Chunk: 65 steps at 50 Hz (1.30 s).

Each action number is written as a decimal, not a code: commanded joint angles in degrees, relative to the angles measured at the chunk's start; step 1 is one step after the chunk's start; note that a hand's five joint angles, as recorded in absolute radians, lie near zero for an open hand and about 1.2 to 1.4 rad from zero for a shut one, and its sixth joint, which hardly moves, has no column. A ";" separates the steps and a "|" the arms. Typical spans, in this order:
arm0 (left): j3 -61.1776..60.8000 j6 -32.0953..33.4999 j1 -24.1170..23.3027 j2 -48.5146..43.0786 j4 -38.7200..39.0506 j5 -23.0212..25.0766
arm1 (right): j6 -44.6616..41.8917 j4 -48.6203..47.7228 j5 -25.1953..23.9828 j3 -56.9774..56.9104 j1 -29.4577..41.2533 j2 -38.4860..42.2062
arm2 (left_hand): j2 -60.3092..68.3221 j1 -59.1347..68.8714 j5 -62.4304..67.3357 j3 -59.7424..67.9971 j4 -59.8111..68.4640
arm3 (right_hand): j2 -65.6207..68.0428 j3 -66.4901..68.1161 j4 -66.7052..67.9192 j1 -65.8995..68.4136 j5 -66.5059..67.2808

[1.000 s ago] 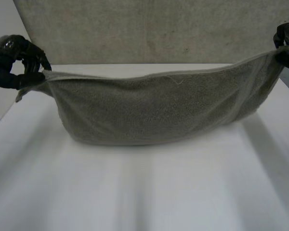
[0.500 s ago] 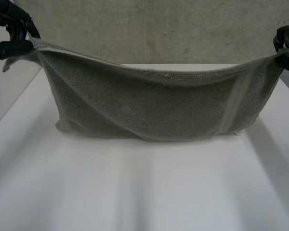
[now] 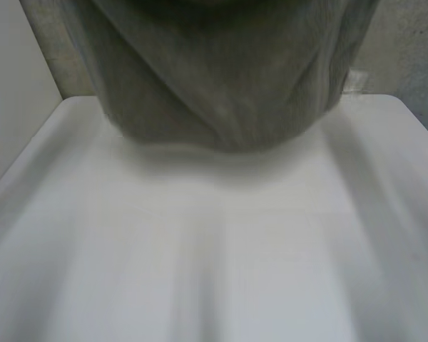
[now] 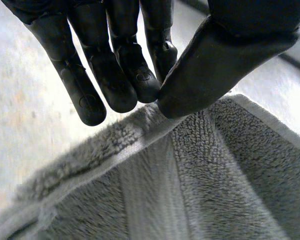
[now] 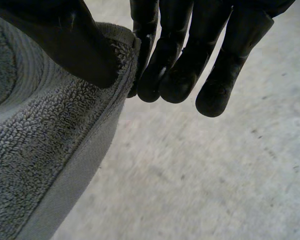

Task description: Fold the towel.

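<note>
The towel [image 3: 221,71] hangs, long axis crosswise, fingers of left hand [image 4: 225,60] and right hand [image 5: 180,55] pinching its edge.

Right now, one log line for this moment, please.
left hand: pinching towel edge | right hand: pinching towel edge | towel: hanging over table's far end

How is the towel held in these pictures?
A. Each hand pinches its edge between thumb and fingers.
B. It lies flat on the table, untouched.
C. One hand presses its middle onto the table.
A: the left hand and the right hand each clamp the hemmed edge of the towel between thumb and fingers, and it hangs over the table.
</note>
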 commanded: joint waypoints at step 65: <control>-63.50 46.61 10.41 15.82 -16.55 26.17 | -26.95 -0.39 -27.46 70.93 -21.65 -23.43 | 1.97 8.27 3.58 2.91 1.97 | 3.23 2.72 3.31 3.67 2.86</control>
